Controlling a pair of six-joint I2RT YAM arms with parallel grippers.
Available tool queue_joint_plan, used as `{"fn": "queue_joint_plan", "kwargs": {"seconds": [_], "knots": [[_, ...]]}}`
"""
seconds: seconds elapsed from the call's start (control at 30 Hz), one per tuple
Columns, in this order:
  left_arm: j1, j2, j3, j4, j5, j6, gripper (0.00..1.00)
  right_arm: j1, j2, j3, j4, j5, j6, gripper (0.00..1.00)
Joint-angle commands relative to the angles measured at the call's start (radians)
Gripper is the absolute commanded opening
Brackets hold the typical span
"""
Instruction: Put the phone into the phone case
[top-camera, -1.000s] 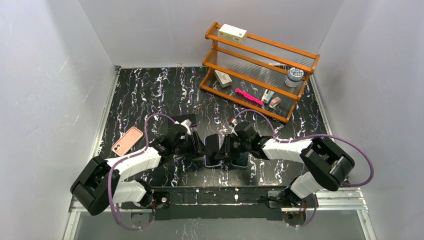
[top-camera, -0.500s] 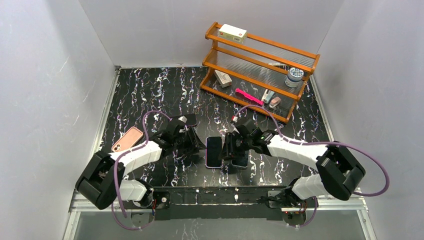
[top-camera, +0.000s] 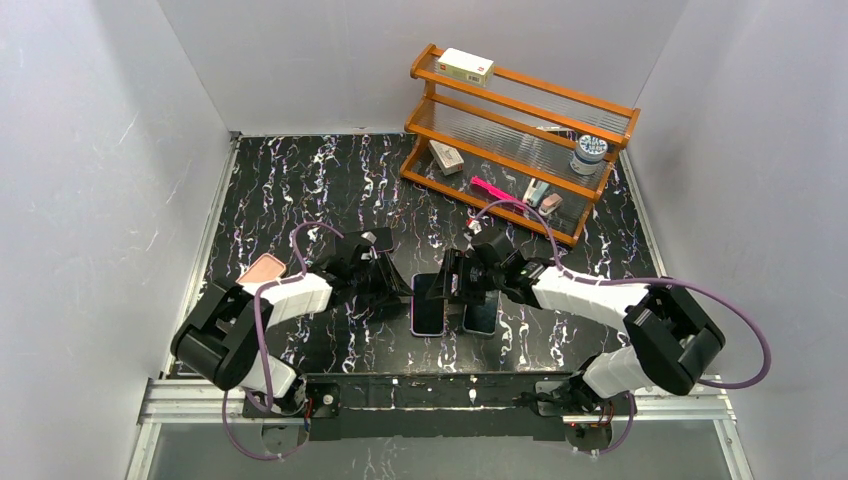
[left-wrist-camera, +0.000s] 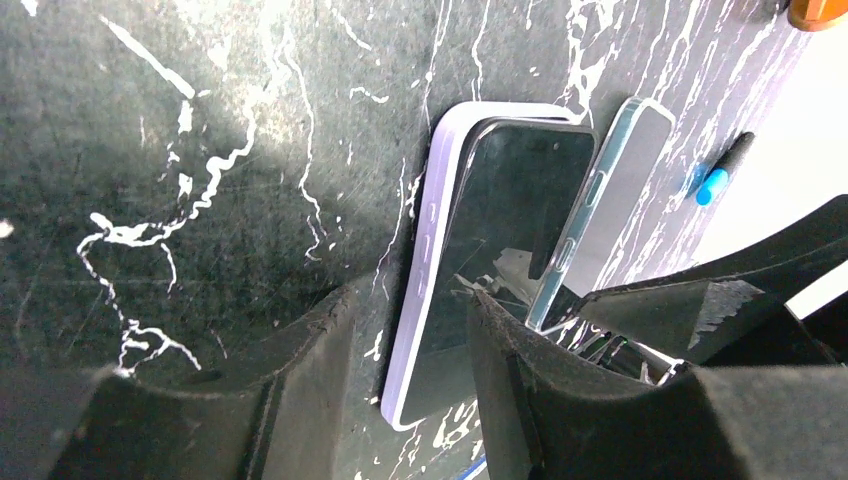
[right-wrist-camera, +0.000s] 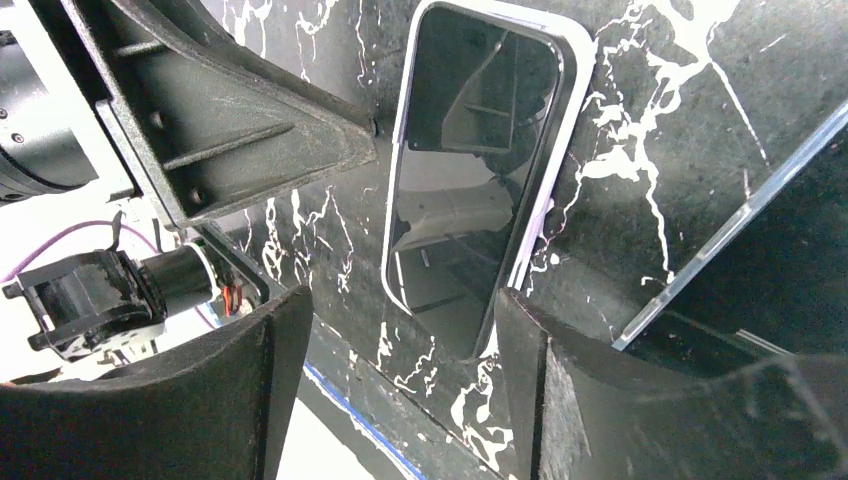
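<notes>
On table (top-camera: 300, 180) | phone (right-wrist-camera: 470, 190) in lilac case (left-wrist-camera: 418, 270), seating unclear | L claw (left-wrist-camera: 412, 298) part open | R claw (right-wrist-camera: 402, 300) wide

The white-and-black left arm (top-camera: 295, 297) lies low, reaching from the near left toward the centre, and the black two-finger left gripper (top-camera: 398, 285) points right with its fingers parted. The matching right arm (top-camera: 580, 293) reaches in from the near right. The black right gripper (top-camera: 455, 285) points left, fingers spread wide, close to the other.

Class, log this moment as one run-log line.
black glossy phone in lilac rubbery phone case | seating unclear | left gripper part open, straddling both | right gripper open, straddling both
</notes>
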Motion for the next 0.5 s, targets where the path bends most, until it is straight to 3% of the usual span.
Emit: {"fn": "queue_joint_plan", "kwargs": {"seconds": [0.0,0.27,0.47], "knots": [[0.014,0.019,0.020,0.033,0.045,-0.001,0.43,-0.002,0.010,-0.029,0.105,0.040,0.041,0.76],[0.014,0.051,0.001,0.111,0.082,-0.005,0.41,-0.002,0.018,-0.098,0.210,0.032,0.102,0.84],[0.014,0.091,-0.004,0.145,0.087,-0.009,0.37,-0.002,0.024,-0.151,0.279,0.057,0.150,0.85]]}}
